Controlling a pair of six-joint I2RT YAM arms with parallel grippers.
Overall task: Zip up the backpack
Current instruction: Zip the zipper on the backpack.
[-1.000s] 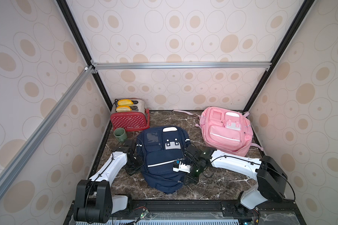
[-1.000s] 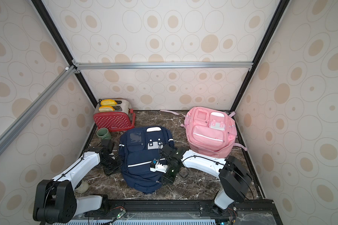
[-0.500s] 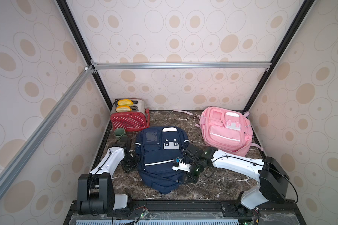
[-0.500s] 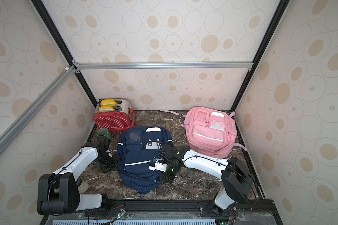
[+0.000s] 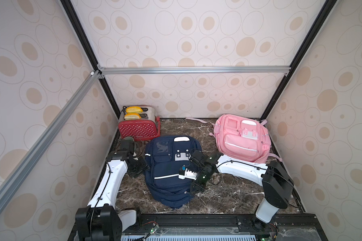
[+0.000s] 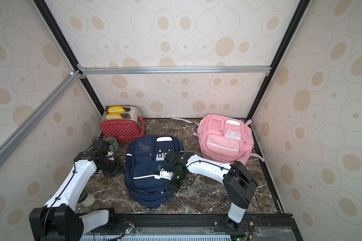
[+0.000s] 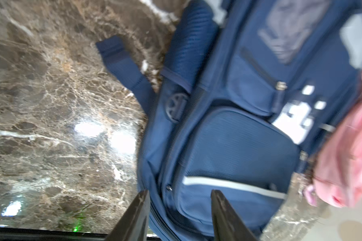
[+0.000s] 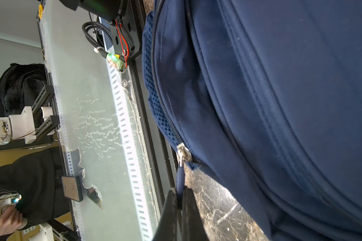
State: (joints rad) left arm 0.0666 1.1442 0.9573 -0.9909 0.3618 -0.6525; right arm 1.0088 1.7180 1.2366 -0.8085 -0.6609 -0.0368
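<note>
Mid-zip. Navy backpack (image 5: pixel 171 171) lies lower centre of top view. Right fingers (image 8: pixel 169 208) clenched on zipper pull (image 8: pixel 180 177), lower middle of wrist view. Left fingers (image 7: pixel 137 212) released, empty. Next, likely: left pins backpack down, right drags slider (image 8: pixel 184 153) onward.

Bare marble (image 5: pixel 234 196) front-right of navy backpack (image 5: pixel 167 179); toaster (image 5: pixel 137 129), mug (image 6: pixel 112 144) far left.

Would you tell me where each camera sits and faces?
Top views: high at the front, looking down on the navy backpack; left arm, right arm show.
Left wrist: beside the backpack, facing across it; left end effector open.
Right wrist: at its near edge, facing the front rail; right end effector shut on zipper pull.
All share the navy backpack.
</note>
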